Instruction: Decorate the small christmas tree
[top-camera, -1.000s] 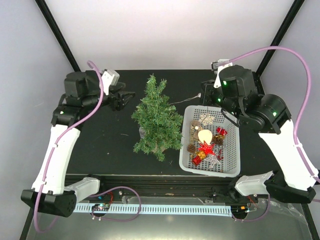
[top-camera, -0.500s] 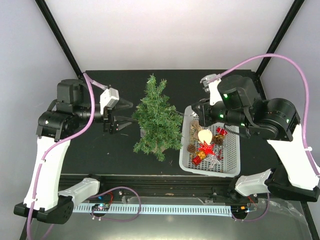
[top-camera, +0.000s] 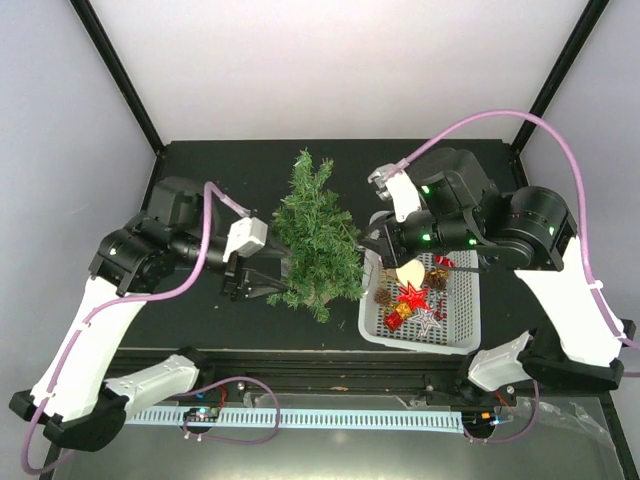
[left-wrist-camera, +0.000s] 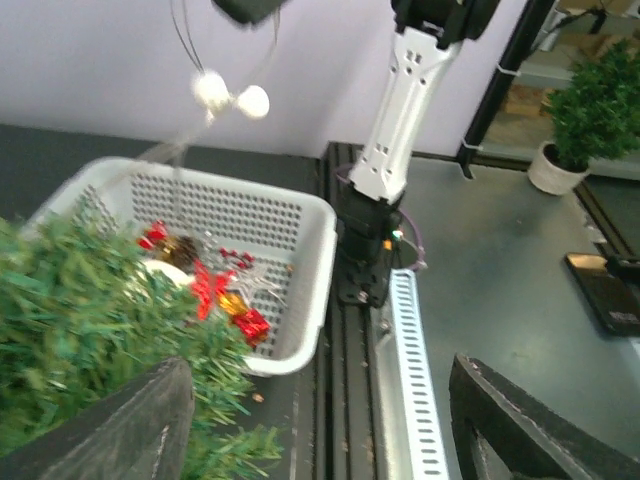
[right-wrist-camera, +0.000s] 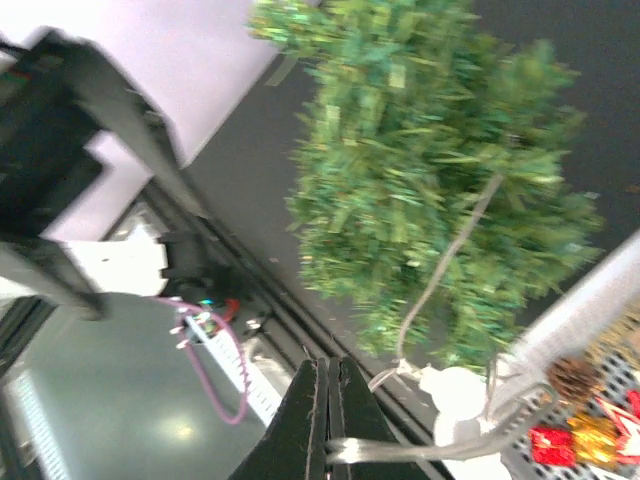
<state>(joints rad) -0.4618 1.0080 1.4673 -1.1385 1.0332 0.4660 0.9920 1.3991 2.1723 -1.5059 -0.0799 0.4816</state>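
**Tree mid-table, one claw spread at its side, one pinched on a wire**

We see the small christmas tree (top-camera: 315, 235) standing upright near the middle of the black table (top-camera: 200, 330), its tip toward the far edge. A white basket (top-camera: 467, 325) sits just to its right, with a red star (top-camera: 412, 297) and other small ornaments inside.

The left gripper (top-camera: 264, 280) is high at the tree's near-left side, well above the bottom branches. In the left wrist view its fingers (left-wrist-camera: 110, 430) stand wide apart with nothing between them, and green needles (left-wrist-camera: 90, 310) fill the space beside the left one. Whether that finger actually touches the branches we cannot tell from the blurred picture.

The right gripper (top-camera: 380, 244) hangs over the gap between the tree's right edge and the basket's rim. Its tips (right-wrist-camera: 326, 385) are pressed together on a thin wire (right-wrist-camera: 440, 270). The wire runs up across the foliage (right-wrist-camera: 440, 150), and white bulbs (right-wrist-camera: 455, 390) dangle from it well above the lowest boughs.
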